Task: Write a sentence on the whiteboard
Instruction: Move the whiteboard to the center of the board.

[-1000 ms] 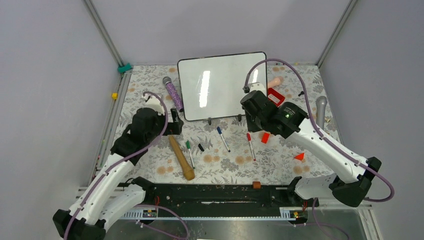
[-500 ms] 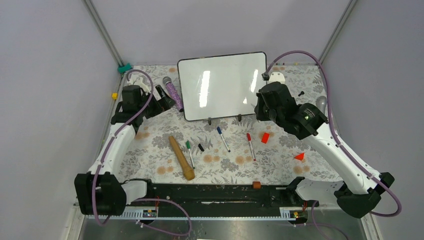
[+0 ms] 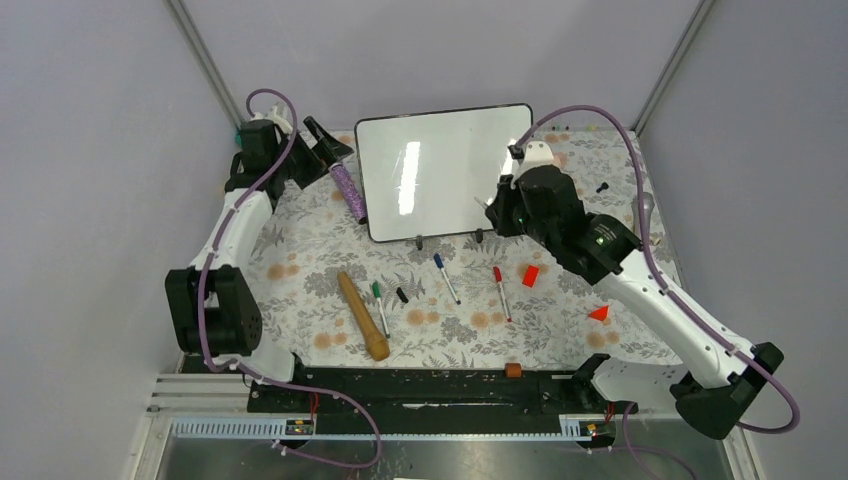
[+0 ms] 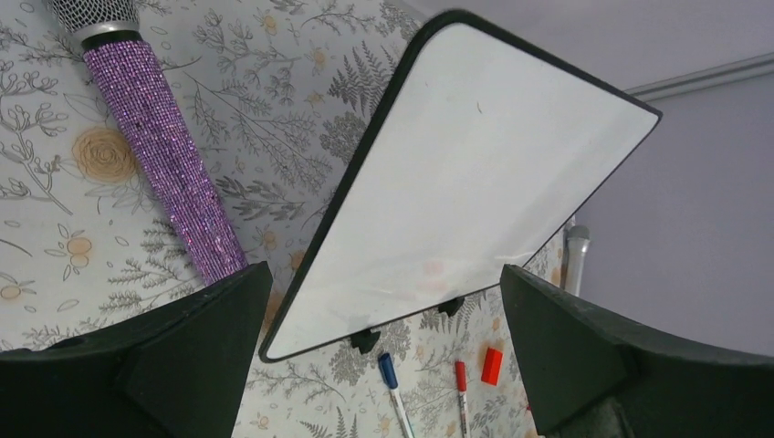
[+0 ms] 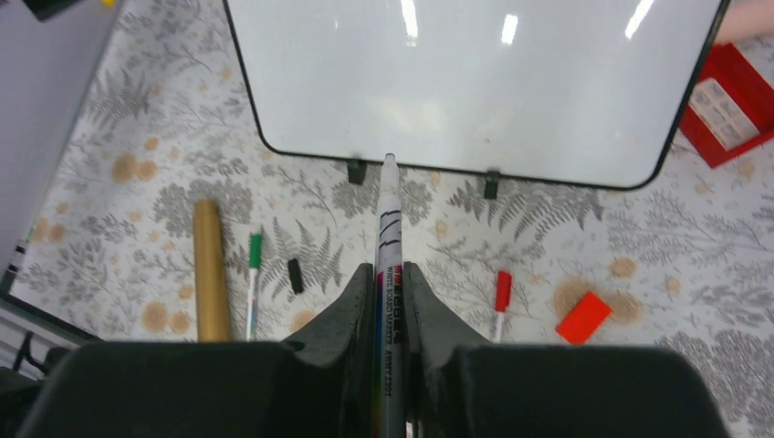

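Clamping the whiteboard marker (image 5: 387, 228), the right gripper (image 5: 388, 274) should set its tip squarely, lightly on the blank whiteboard (image 5: 475, 82); the left gripper (image 4: 379, 319) gapes, empty.

The whiteboard (image 3: 440, 170) is glossy white, black-framed. Grey ferns and tan flowers pattern the tabletop (image 3: 560, 320). Glittery purple microphone (image 3: 347, 192), tan stick (image 3: 362, 315), green marker (image 3: 379, 303), blue marker (image 3: 446, 277), red marker (image 3: 501, 290), black-printed white marker (image 5: 388, 237).
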`<act>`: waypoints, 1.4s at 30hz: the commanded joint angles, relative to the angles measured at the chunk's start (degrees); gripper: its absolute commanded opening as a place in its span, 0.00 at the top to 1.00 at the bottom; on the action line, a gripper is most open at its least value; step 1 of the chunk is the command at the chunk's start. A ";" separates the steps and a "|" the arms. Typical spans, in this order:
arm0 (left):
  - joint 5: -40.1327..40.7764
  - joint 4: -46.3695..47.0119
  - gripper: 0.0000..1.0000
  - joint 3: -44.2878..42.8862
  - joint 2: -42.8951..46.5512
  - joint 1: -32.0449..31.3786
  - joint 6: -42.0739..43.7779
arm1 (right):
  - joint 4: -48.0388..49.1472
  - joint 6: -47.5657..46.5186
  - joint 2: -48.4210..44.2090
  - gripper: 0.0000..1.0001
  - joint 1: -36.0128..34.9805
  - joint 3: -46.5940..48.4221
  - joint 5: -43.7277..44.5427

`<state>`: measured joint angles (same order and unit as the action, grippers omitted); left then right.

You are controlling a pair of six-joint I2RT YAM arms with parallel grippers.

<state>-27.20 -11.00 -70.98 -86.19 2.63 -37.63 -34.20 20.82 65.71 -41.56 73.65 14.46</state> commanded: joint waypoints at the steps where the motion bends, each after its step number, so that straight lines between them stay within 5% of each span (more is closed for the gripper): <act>1: -0.15 -5.04 0.01 -9.38 -5.53 0.21 1.17 | 11.06 -0.83 4.20 1.00 0.42 6.54 0.34; 7: -8.32 1.72 0.03 -6.12 -9.12 1.44 -4.88 | 9.72 -1.61 15.94 1.00 0.80 20.94 1.39; 14: -8.51 10.76 0.03 -0.21 -10.58 1.88 -5.27 | 24.32 1.11 29.56 1.00 3.26 29.78 -5.17; 16: -6.83 10.72 0.03 -0.17 -10.94 1.86 -5.18 | 24.67 2.24 35.66 1.00 3.28 36.96 -6.78; 21: -7.72 34.75 0.03 11.54 -10.09 1.20 -14.53 | 17.87 2.95 52.96 1.00 3.29 62.58 -11.06; 24: -9.58 39.12 0.04 13.52 -11.15 1.06 -12.68 | 15.49 2.72 59.12 1.00 3.33 74.18 -12.89; 33: -15.95 79.41 0.03 26.73 -13.37 -1.60 -13.67 | 19.52 -3.12 53.43 1.00 3.37 62.53 -15.94; 38: -17.63 73.82 0.01 27.36 -14.35 -2.28 -8.47 | 17.27 -5.78 52.56 1.00 3.65 61.69 -15.72; 42: -15.06 58.04 0.01 27.26 -10.44 -2.28 1.83 | 15.82 -7.39 52.70 1.00 3.63 61.93 -16.56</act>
<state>-42.06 56.01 -43.70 -100.22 0.54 -46.83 -17.98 16.71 122.54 -38.24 135.35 -0.49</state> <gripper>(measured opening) 0.989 0.155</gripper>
